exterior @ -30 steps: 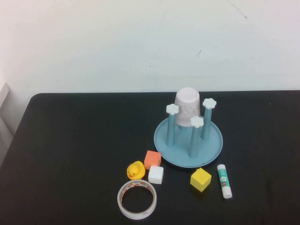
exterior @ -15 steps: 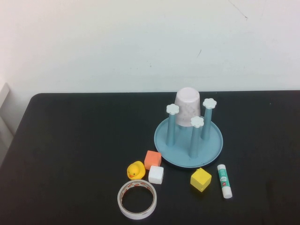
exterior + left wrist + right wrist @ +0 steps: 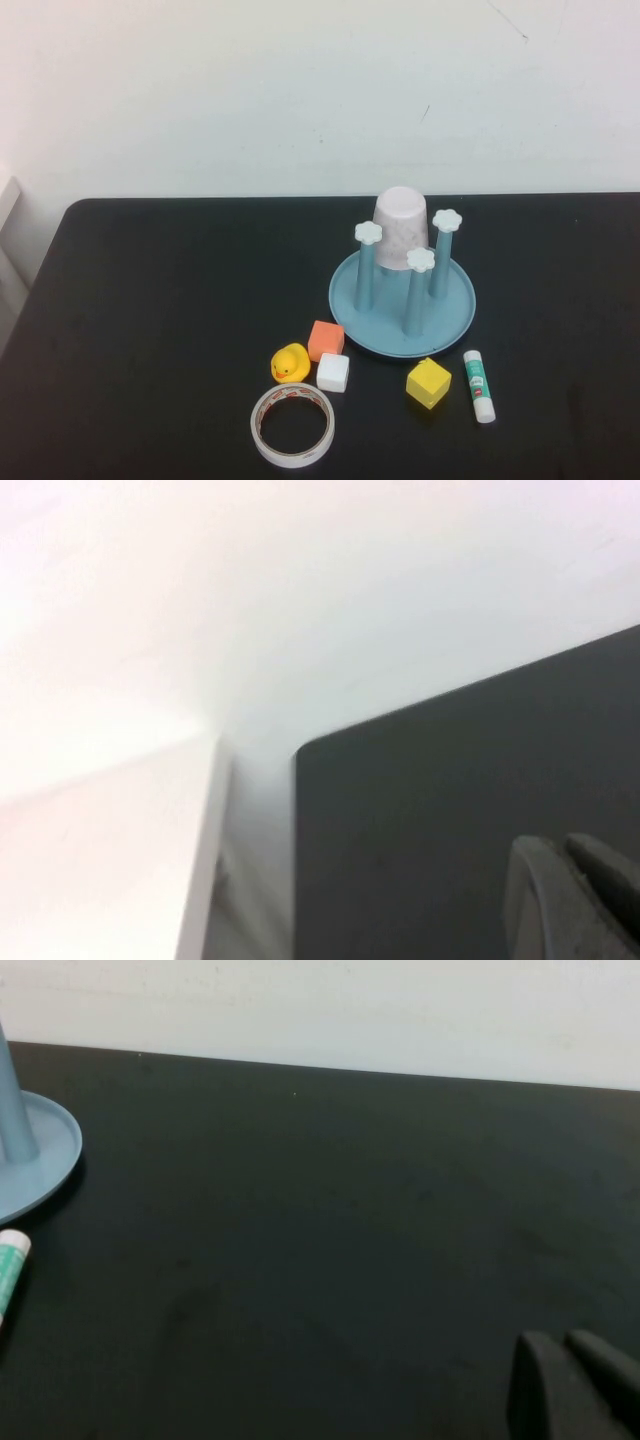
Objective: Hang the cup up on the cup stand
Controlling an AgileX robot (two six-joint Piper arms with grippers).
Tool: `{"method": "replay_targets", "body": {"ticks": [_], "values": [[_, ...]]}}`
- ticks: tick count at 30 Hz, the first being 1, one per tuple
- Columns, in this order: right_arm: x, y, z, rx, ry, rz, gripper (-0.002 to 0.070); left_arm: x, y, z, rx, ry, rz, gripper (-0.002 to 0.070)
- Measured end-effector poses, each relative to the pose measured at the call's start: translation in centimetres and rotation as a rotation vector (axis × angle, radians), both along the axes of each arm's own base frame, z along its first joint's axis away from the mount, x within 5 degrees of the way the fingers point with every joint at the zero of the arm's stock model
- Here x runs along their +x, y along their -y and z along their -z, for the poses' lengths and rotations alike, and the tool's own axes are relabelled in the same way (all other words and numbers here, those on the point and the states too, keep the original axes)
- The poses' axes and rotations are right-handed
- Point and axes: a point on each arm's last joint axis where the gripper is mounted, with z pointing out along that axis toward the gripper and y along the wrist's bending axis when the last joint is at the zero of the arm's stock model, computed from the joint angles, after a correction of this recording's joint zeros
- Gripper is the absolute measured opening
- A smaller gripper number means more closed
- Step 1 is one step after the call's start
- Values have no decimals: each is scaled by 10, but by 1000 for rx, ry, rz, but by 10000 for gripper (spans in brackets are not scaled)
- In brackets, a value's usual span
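The pale pink cup (image 3: 400, 226) sits upside down over the back post of the light blue cup stand (image 3: 345, 300), on the right half of the black table. Three other posts with white flower caps stand free in front of it. Neither arm shows in the high view. My left gripper (image 3: 565, 846) is shut and empty well short of the table's far left corner. My right gripper (image 3: 565, 1341) is shut and empty over bare table to the right of the cup stand's tray (image 3: 45, 1155).
In front of the stand lie a yellow duck (image 3: 289, 363), an orange cube (image 3: 325, 340), a white cube (image 3: 332, 372), a tape roll (image 3: 292, 426), a yellow cube (image 3: 428, 383) and a glue stick (image 3: 478, 385). A white wall backs the table.
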Motion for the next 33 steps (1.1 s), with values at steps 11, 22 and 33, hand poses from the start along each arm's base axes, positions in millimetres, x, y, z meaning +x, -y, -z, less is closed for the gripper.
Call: {"method": "replay_targets", "body": {"ticks": [11,22,33], "values": [[0,0,0,0,0,0,10,1,-4,22,-80,-128,-86,-1],[0,0,0,-2,-2,0,10,2,-2,38,-123,-166,-80,-1],[0,0,0,-2,-2,0,10,2,-2,38,-126,-168,-79,-1]]}}
